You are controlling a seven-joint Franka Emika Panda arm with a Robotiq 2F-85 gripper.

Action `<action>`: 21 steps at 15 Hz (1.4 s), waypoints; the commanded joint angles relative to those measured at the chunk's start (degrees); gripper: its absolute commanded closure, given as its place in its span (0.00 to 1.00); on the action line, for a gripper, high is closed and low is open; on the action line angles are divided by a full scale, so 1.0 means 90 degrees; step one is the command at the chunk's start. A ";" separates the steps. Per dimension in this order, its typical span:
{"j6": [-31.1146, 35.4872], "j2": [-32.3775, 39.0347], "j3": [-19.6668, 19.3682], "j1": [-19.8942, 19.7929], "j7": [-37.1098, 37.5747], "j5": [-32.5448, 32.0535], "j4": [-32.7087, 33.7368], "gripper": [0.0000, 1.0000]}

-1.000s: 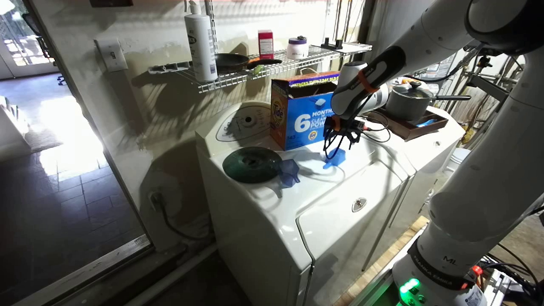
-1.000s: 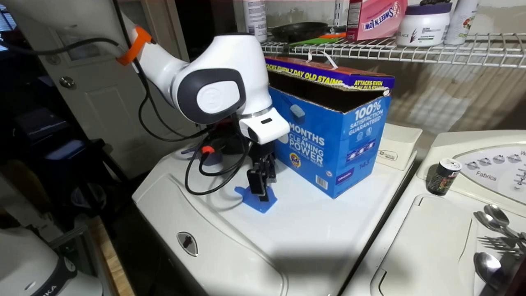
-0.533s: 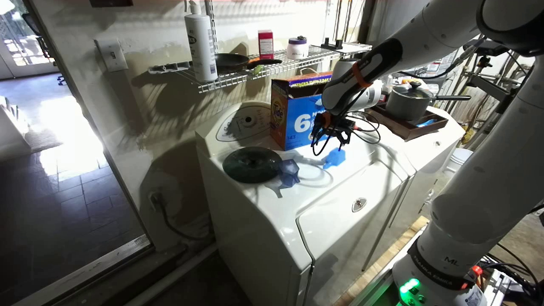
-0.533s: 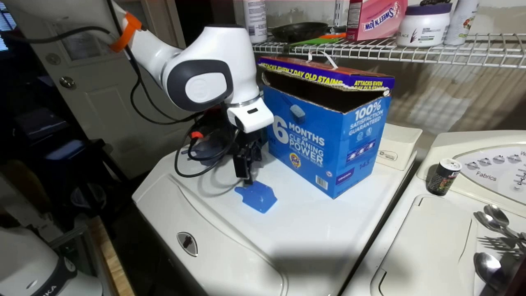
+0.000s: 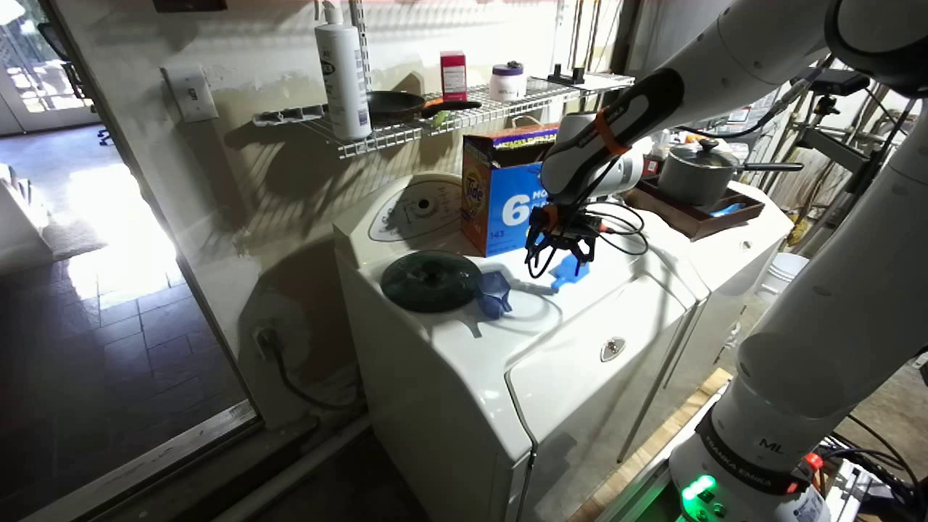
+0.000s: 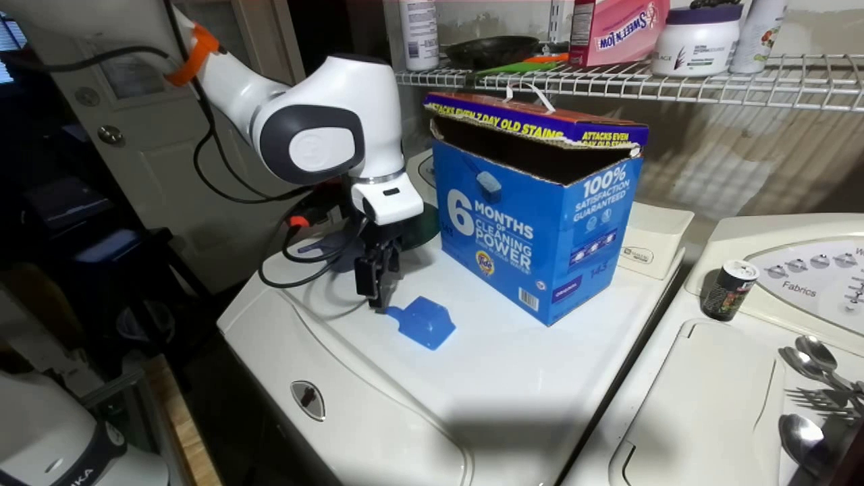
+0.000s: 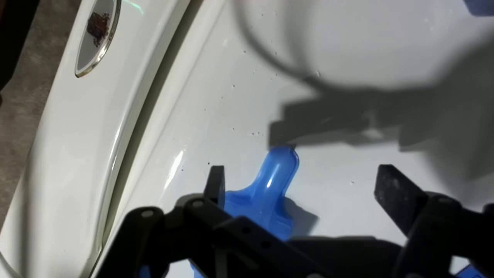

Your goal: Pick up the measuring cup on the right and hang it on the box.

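Jaws spread wide, the Robotiq gripper (image 7: 301, 183) hangs by the right-hand blue measuring cup (image 6: 425, 322) on the white laundry machine (image 6: 516, 374), near side of the Tide box (image 6: 503, 223), and should centre the handle (image 7: 276, 170) before pinching

Floor tiles (image 5: 145, 326) are being lit by daylight, wall (image 5: 250, 72) is being striped by shadows, door (image 6: 158, 172) is being dimly lit
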 commanded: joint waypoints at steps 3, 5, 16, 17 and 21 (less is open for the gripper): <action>0.0553 -0.0009 0.0052 -0.0041 0.0308 -0.1372 -0.0158 0.00; 0.0746 0.0037 0.0020 -0.0080 0.0472 -0.1849 -0.0154 0.00; 0.1175 0.0311 -0.0112 -0.0093 -0.0107 -0.2066 -0.0169 0.00; 0.1160 0.0298 -0.0130 -0.0100 -0.0140 -0.2098 -0.0173 0.00; 0.1168 -0.0030 -0.0176 -0.0102 -0.0232 -0.1782 -0.0383 0.00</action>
